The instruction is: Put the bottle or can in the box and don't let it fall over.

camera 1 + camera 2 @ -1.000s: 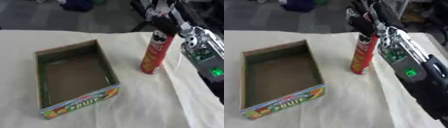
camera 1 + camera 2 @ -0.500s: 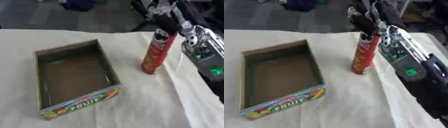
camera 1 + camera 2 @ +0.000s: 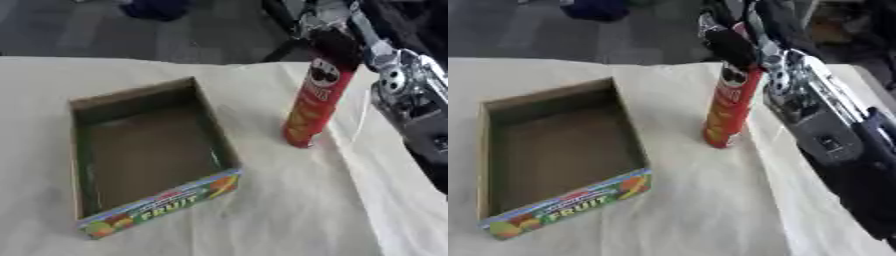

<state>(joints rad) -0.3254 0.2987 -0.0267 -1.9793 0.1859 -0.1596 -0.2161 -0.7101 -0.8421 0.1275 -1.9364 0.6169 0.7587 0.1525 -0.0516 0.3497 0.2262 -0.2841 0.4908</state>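
Note:
A tall red Pringles can (image 3: 315, 97) stands on the cream tablecloth, leaning a little, to the right of an open cardboard box (image 3: 144, 150) with "FRUIT" printed on its front wall. My right hand (image 3: 732, 37) comes in from the upper right and its dark fingers are curled round the top of the can. The can's base touches the cloth a short way from the box's right wall. The box holds nothing. My left hand shows in neither view.
My right forearm (image 3: 824, 135), silver and black, runs down the right side of the table. Beyond the table's far edge lie dark floor and a blue object (image 3: 157, 7). Bare cloth spreads in front of the can.
The can stays on the same spot with my right hand still round its top. Its lean has grown slightly; nothing else on the table has moved.

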